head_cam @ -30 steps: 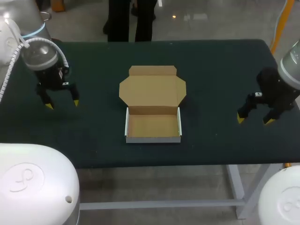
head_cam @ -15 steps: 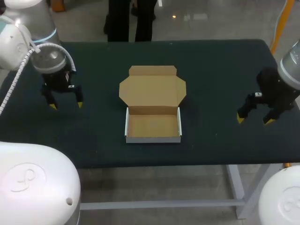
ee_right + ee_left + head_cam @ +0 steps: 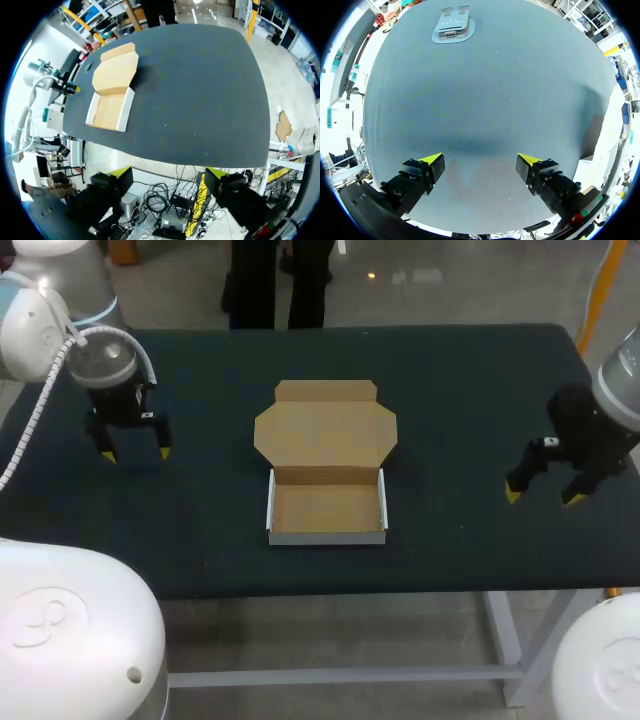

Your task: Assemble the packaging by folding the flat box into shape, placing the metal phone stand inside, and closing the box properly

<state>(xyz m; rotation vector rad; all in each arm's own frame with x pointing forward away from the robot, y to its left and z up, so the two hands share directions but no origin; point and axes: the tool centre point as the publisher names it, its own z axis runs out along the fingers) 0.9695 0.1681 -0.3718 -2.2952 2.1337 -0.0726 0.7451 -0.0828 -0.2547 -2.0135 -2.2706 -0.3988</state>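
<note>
the brown, white-walled cardboard box (image 3: 327, 508) stands folded, lid open, empty, between the left gripper (image 3: 135, 453) and right gripper (image 3: 543, 497), both spread and holding nothing. what may be the grey metal phone stand (image 3: 451, 25) lies well ahead of the left gripper. loading and closing remain.

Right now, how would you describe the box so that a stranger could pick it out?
On the dark table, look to its middle. The box is a shallow open tray, white outside and brown inside, its lid lying flat on the far side: the only cardboard there.
</note>
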